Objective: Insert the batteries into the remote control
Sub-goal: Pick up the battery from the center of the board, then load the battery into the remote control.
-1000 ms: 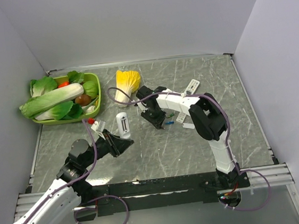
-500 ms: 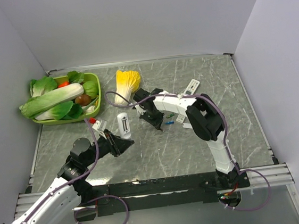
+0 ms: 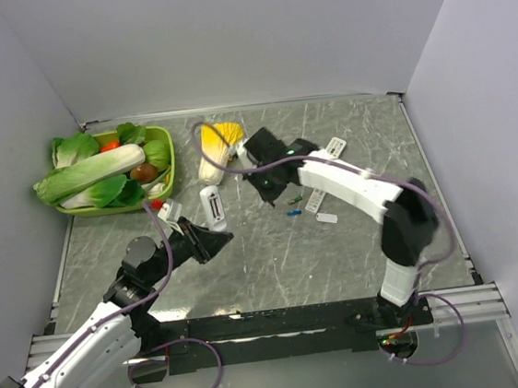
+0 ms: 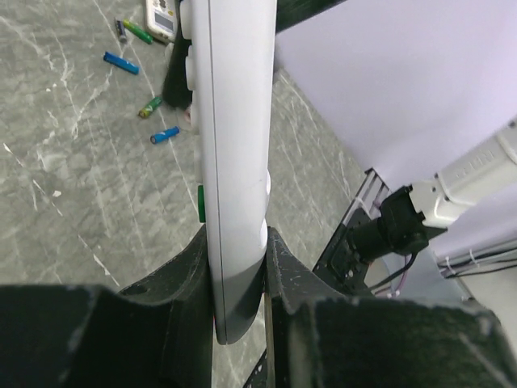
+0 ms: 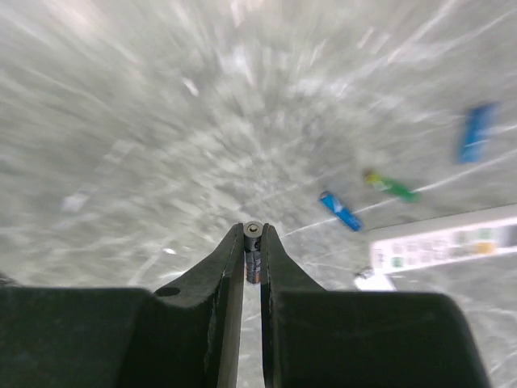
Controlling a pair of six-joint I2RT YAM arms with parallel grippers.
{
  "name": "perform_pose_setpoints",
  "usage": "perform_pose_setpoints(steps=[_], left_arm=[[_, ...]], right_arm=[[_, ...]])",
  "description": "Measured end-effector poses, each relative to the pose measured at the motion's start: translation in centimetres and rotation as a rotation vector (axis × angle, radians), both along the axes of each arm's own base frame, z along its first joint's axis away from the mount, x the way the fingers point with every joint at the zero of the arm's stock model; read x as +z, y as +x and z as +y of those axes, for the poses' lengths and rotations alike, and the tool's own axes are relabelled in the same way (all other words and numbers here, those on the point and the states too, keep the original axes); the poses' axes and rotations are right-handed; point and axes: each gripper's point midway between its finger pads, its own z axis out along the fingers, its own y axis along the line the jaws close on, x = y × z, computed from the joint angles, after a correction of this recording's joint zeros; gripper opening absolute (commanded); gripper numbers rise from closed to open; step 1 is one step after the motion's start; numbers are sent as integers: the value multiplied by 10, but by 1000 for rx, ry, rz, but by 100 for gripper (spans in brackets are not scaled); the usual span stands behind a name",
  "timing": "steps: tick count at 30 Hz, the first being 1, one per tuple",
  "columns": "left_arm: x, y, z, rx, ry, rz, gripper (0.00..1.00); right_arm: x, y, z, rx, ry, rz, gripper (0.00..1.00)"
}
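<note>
Grey marbled worktop [image 3: 276, 266] inside pale walls fills the overhead view: my left jaws stand the white remote control [image 3: 212, 208] upright near the middle, while the right arm [image 3: 341, 178] reaches over loose batteries [image 3: 293, 213] lying just beside a second remote [image 3: 316, 198]. From the left wrist, the left jaws are clamped hard on the remote control's lower end. It is a slim white bar with side buttons, one of them green, and I cannot see its battery bay from here. From the right wrist, badly blurred, the right jaws are all but closed, pinching one battery [image 5: 253, 250] end-on, its metal cap showing between the tips. My worry is that narrow pinch: the battery could pivot or squirt out on approach, and if the bay faces away or polarity is reversed, it will not seat.
</note>
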Motion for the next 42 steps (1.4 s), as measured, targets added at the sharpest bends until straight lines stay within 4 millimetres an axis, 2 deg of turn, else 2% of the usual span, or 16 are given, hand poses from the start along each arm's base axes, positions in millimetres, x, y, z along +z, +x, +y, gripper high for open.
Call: perform_pose_setpoints(steps=[3,4,8,11,14,19,24,28,33,42], left_arm=[[3,5,-1,17,-20,1,1],[5,7,-2,21,-26,-2,1],[15,14,-5,31,-59,-3,1],[26,20,-10,30,-90,-11,1],[34,23,-14,26,-121,-16,1],[36,27,-19,15,-149,-4,1],[37,27,-21,6,-165,6,1],[39,26,-21,3,-170,1,1],[43,24,-20,-2,-174,-12,1],[45,23,-20,-3,-176,-21,1]], right_arm=[[74,5,7,-5,165,-162,3],[93,5,9,-6,214,-201,3],[181,-5,16,1,455,-364,2],[228,-18,21,8,619,-439,0],[254,-35,28,16,756,-468,0],[262,-59,43,32,908,-473,0],[257,-69,66,63,959,-474,0],[257,-69,86,79,984,-491,0],[249,-65,100,78,981,-504,0],[240,-54,106,47,950,-545,0]])
